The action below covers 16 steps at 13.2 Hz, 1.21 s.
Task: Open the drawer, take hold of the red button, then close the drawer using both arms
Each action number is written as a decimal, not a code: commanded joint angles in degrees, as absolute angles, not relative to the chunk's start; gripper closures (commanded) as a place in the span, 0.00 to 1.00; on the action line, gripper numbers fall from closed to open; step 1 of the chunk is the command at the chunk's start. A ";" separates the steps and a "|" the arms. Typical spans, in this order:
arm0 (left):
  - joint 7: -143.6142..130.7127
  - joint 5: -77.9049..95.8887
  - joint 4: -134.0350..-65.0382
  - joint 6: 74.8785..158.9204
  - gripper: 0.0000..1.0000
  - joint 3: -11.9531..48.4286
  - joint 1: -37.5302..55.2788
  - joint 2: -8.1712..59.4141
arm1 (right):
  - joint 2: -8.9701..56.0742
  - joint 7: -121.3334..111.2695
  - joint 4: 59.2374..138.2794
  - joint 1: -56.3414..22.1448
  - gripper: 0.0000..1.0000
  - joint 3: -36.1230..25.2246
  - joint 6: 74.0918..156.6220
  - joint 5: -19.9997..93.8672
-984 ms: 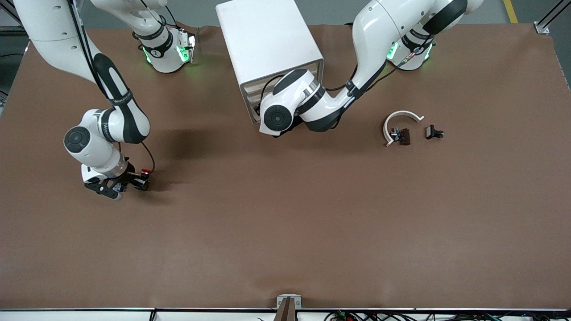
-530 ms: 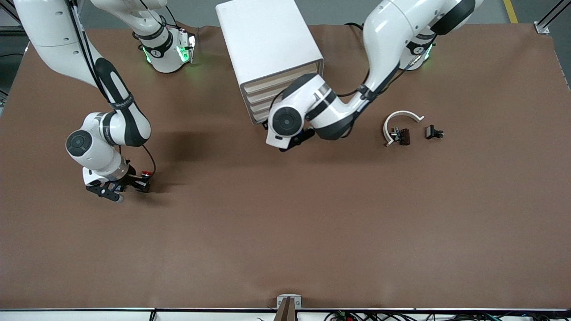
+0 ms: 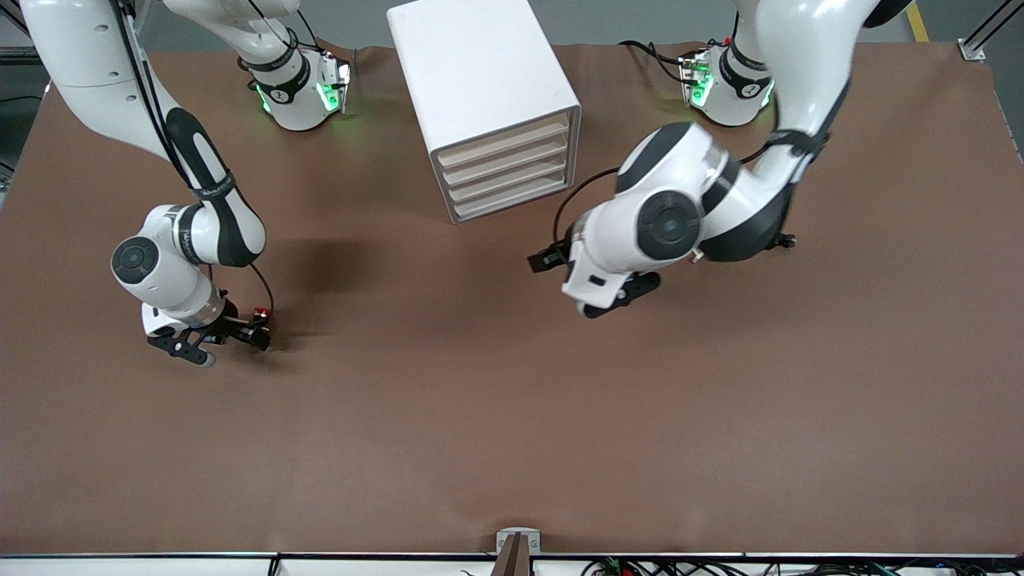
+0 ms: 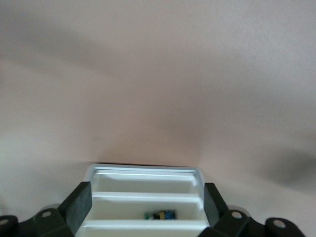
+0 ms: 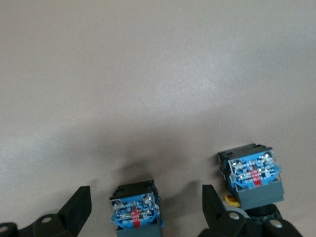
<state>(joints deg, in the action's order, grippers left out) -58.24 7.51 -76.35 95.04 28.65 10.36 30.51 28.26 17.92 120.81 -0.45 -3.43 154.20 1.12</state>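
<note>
The button lies on the table toward the right arm's end; its red cap (image 3: pixel 260 310) shows beside my right hand. My right gripper (image 3: pixel 232 332) is low over it and open. In the right wrist view, a button with a blue base and black body (image 5: pixel 136 212) lies between the open fingers, untouched and with its cap hidden. A like button with a bit of yellow cap (image 5: pixel 254 177) lies just outside one finger. My left gripper (image 3: pixel 616 292) is open and empty, up over bare table. The white drawer cabinet (image 3: pixel 488 88) has all drawer fronts (image 3: pixel 508 172) flush.
The cabinet also shows in the left wrist view (image 4: pixel 145 182), framed between the open fingers, with a small blue-green item (image 4: pixel 160 215) on one tier. A small black part (image 3: pixel 788 240) peeks out beside the left arm's elbow. Both arm bases stand at the table's back edge.
My left arm has swung away from the cabinet front and out over bare table toward its own end, covering the white curved piece. My right gripper has barely shifted by the buttons.
</note>
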 commanded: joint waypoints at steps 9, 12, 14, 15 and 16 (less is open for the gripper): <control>-29.74 2.72 -85.43 82.45 0.00 29.36 -7.63 11.00 | 17.75 1.33 100.92 8.34 0.00 -2.72 111.39 0.62; -22.17 2.81 -86.39 79.81 0.00 21.31 -3.90 7.40 | 17.58 -3.67 97.74 10.80 0.00 -2.72 106.88 0.53; -16.03 3.07 -90.15 79.89 0.00 12.61 0.77 2.92 | 17.14 -6.06 95.28 12.04 0.00 -2.72 103.73 0.53; -13.21 3.08 -92.00 79.98 0.00 10.22 1.23 0.99 | 16.88 -6.06 93.79 12.21 0.00 -2.81 101.36 0.44; -10.92 3.08 -94.37 80.68 0.00 8.80 1.23 -0.95 | 16.70 -6.06 92.39 12.22 0.00 -2.90 98.99 0.35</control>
